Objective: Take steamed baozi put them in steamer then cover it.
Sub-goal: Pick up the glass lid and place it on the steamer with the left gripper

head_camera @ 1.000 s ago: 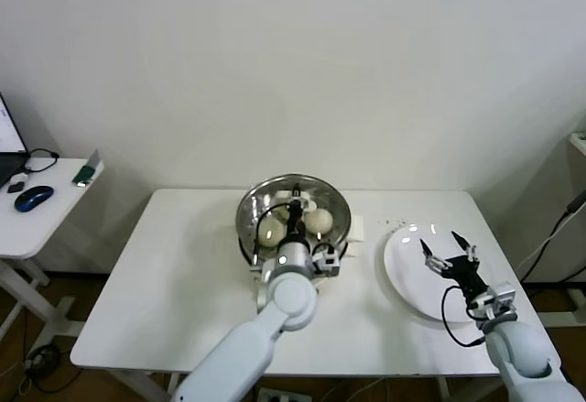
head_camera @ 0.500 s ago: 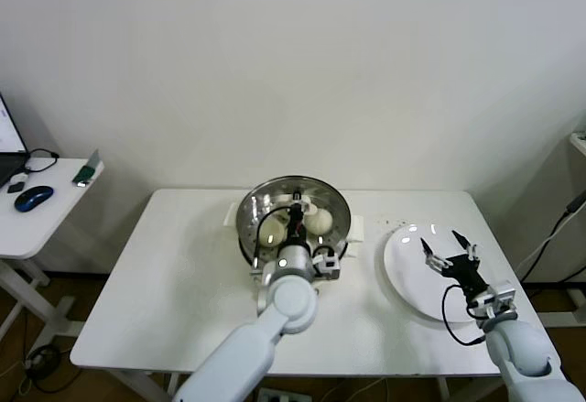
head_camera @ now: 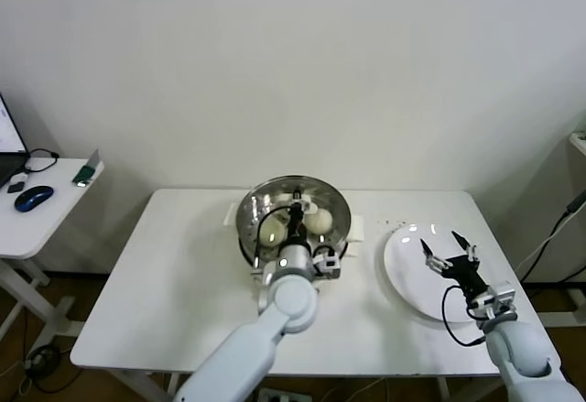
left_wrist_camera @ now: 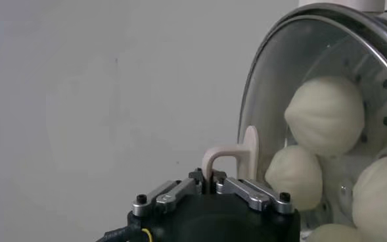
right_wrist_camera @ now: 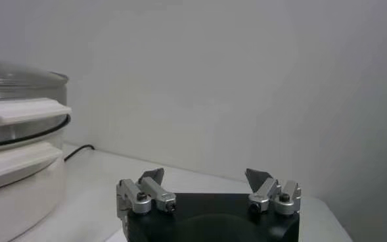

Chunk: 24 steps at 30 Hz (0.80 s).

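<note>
The steamer (head_camera: 249, 202) stands at the table's back middle, steel with a white base (right_wrist_camera: 16, 184). The clear glass cover (left_wrist_camera: 272, 79) lies over it, and several cream-white baozi (left_wrist_camera: 324, 115) show through the glass on the perforated tray, two of them plain in the head view (head_camera: 272, 230). My left gripper (head_camera: 295, 211) is above the cover's centre, shut on its cream handle (left_wrist_camera: 236, 154). My right gripper (head_camera: 446, 248) hangs open and holds nothing, over the white plate (head_camera: 407, 283) to the right of the steamer.
The plate has nothing on it and sits near the table's right edge. A white wall stands close behind the table. A side desk with a mouse (head_camera: 33, 199) and cables is far to the left.
Almost nothing: the left gripper stays shut on the cover's handle over the steamer, and a white side handle now shows at the steamer's left. The right arm has not moved.
</note>
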### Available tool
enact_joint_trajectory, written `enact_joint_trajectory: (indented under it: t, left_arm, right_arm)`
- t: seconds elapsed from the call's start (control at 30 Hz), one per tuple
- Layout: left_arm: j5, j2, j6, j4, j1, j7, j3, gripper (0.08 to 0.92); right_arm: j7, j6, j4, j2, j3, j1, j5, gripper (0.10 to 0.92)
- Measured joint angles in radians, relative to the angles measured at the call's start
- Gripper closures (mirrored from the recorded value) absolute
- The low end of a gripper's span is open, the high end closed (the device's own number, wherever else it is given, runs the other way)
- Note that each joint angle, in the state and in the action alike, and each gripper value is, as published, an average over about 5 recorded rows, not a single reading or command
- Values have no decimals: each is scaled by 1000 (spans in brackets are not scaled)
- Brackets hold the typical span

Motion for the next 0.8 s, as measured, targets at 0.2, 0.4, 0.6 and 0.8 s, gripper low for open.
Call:
enact_joint_trajectory:
  t: [0.2, 0.4, 0.6, 0.8]
  left_arm:
    - [-10, -3, 0, 0, 2, -14, 2, 796]
    - [-18, 8, -1, -17, 10, -12, 3, 624]
    - [-21, 32, -1, -51, 26, -4, 0, 451]
    - [-35, 71, -1, -108, 50, 6, -15, 278]
  right_arm:
    - [-4, 2, -3, 4, 1, 0, -8, 203]
    - [-8, 0, -9, 3, 4, 4, -13, 203]
    - [-10, -9, -12, 3, 7, 8, -16, 203]
    - [-10, -27, -12, 2, 7, 11, -11, 203]
